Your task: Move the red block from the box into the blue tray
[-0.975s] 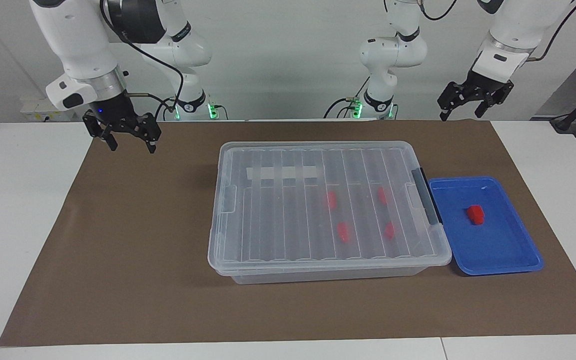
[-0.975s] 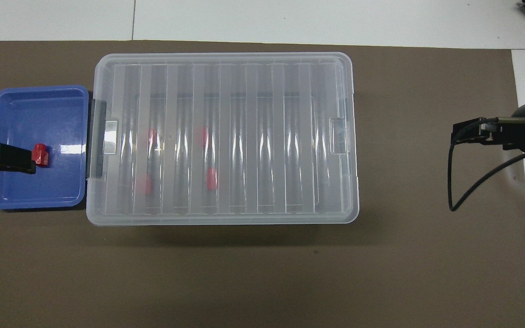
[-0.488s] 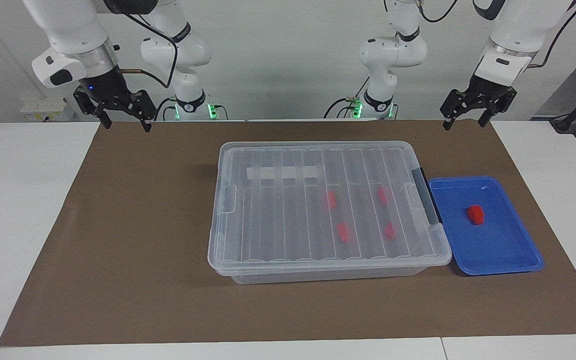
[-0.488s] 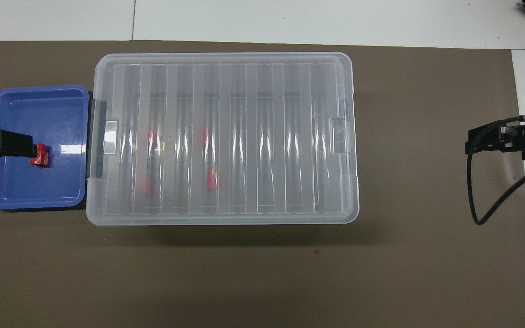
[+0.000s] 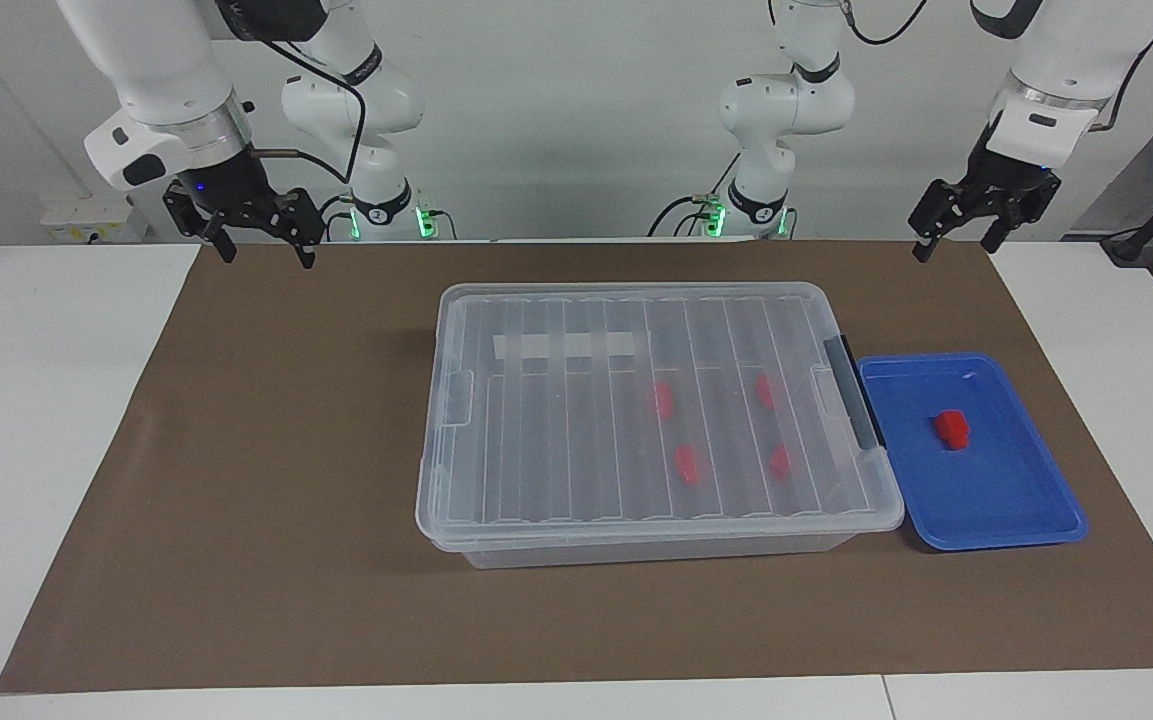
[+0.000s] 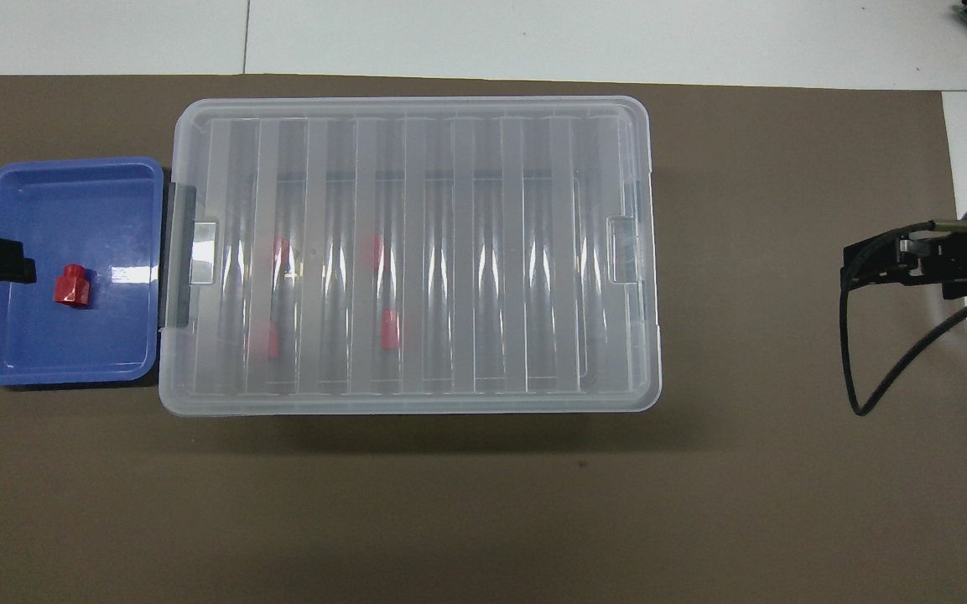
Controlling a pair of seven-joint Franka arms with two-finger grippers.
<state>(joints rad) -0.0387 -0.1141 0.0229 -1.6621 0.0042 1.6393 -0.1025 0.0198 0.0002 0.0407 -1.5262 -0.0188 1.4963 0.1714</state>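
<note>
Now one red block [image 5: 952, 428] lies in the blue tray [image 5: 1026, 535] beside the lidded box [image 5: 556, 400], so both grippers, left [image 5: 969, 236] and right [image 5: 258, 241], fingers spread and empty, should simply hang clear above the desk [image 5: 266, 480].

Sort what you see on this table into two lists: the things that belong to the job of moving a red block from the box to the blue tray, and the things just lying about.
Belongs to the job:
red block, lying in the tray
blue tray
box, lid on, four more red blocks inside
left gripper, raised
right gripper, raised

Just lying about:
brown mat under everything
</note>
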